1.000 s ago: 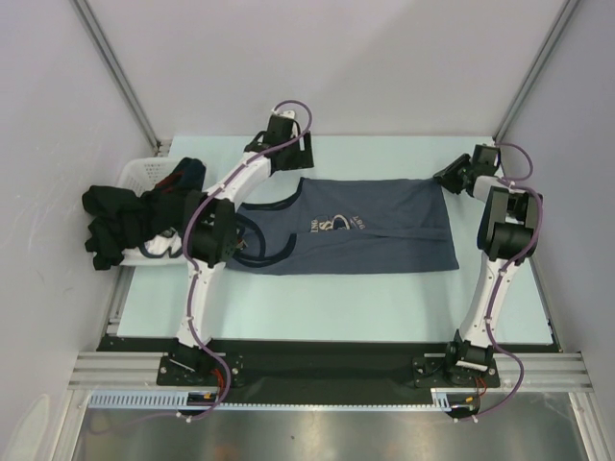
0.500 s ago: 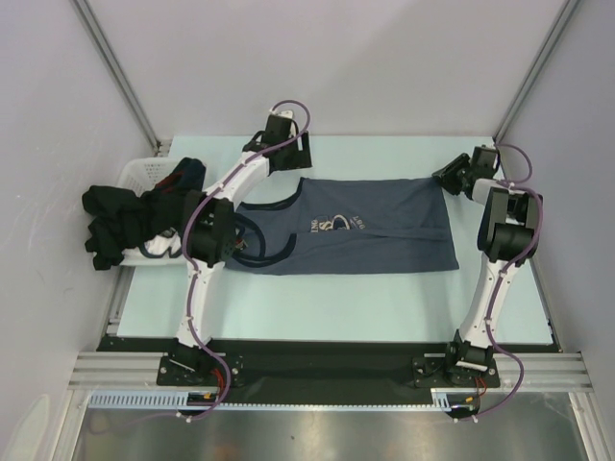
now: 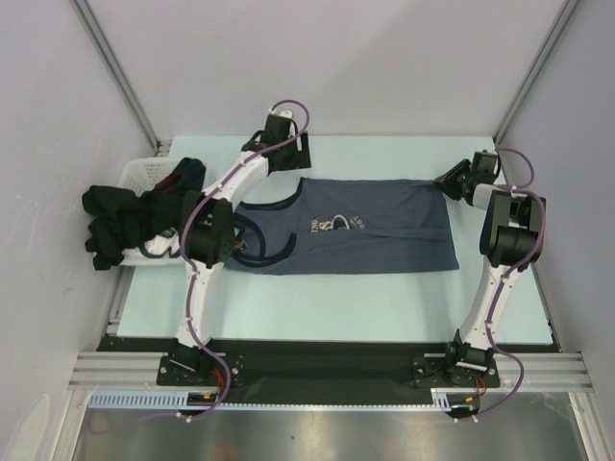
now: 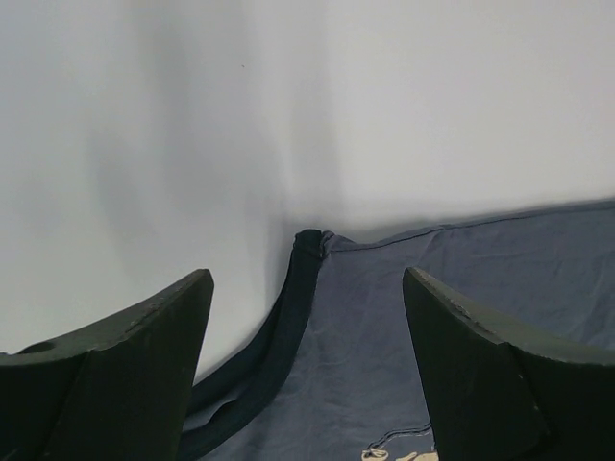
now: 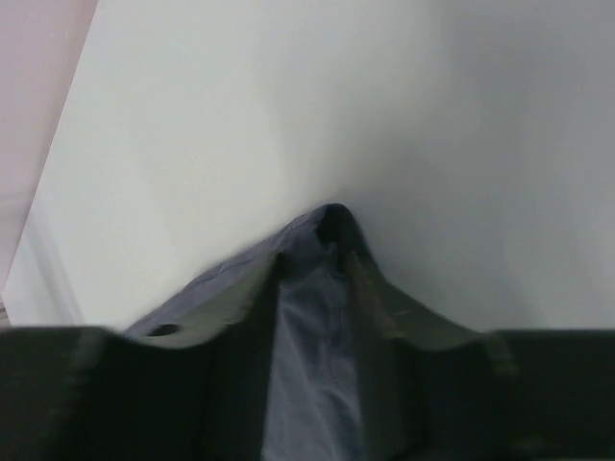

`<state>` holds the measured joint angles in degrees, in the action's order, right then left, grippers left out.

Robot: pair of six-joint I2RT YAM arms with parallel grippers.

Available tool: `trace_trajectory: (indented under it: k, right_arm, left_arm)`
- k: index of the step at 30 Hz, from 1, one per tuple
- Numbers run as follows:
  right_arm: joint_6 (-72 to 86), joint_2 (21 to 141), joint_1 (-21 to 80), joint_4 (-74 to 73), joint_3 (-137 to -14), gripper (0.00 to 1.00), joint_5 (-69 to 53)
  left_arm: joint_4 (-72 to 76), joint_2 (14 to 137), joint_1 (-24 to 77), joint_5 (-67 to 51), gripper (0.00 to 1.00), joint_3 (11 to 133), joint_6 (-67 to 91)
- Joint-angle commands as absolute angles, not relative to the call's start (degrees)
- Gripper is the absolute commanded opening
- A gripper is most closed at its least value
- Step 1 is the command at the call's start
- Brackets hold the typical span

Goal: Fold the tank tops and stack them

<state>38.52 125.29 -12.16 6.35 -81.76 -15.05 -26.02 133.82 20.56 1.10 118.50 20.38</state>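
top external view: the slate blue-grey tank top (image 3: pixel 356 230) lies spread flat on the table (image 3: pixel 384 298), its straps on the side nearest the white basket (image 3: pixel 142 171) and its hem on the side farthest from it. the black tank top (image 3: pixel 115 226) is bunched over that basket, not yet laid out.

the left gripper (image 3: pixel 300 165) is at the far underarm, the corner of the cloth closer to the basket. in the left wrist view the left gripper's (image 4: pixel 307 279) fingers stand wide apart with the underarm corner (image 4: pixel 309 245) lying between and just ahead of them, gripped by nothing. the right gripper (image 3: pixel 447 180) is at the far hem corner, the point of the cloth farthest from the basket. in the right wrist view its (image 5: pixel 332 216) fingers are still closing with a ridge of blue-grey cloth (image 5: pixel 312 327) between them.

my reading is that this is the start of the first fold of the blue-grey top: one far corner is being taken and the other is lined up but not yet grasped. the next move likely calls for the left fingers to settle around the underarm corner and close on it. then both arms would lift their corners together and carry the far edge over toward the near edge, keeping the cloth taut between them so it folds without wrinkling. the black top would come after.
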Motion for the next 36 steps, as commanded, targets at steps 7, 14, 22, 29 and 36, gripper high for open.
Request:
trace_trajectory:
  k: [7, 14, 22, 29, 36]
  right_arm:
    - [38.41, 125.42, -12.22, 6.42, -85.43, 0.15, -16.34]
    - [38.58, 125.95, -12.22, 6.42, -86.31, 0.0, -17.05]
    - [39.02, 126.03, -12.04, 6.77, -86.22, 0.0, -17.31]
    - [39.02, 125.86, -11.78, 6.59, -86.13, 0.0, -17.58]
    - [38.58, 125.6, -11.51, 6.42, -86.13, 0.0, -17.4]
  left_arm:
    - [-25.75, 129.37, 20.48, 1.32, 0.86, 119.18, 18.55]
    - [-28.13, 136.13, 20.48, 0.44, 0.86, 126.02, 19.25]
    - [-29.79, 141.5, 20.48, -2.81, 0.63, 130.16, 21.18]
    - [-30.15, 143.88, 20.65, -4.13, 0.6, 129.73, 23.11]
    - [-27.78, 143.44, 21.27, -4.04, 0.08, 128.58, 23.47]
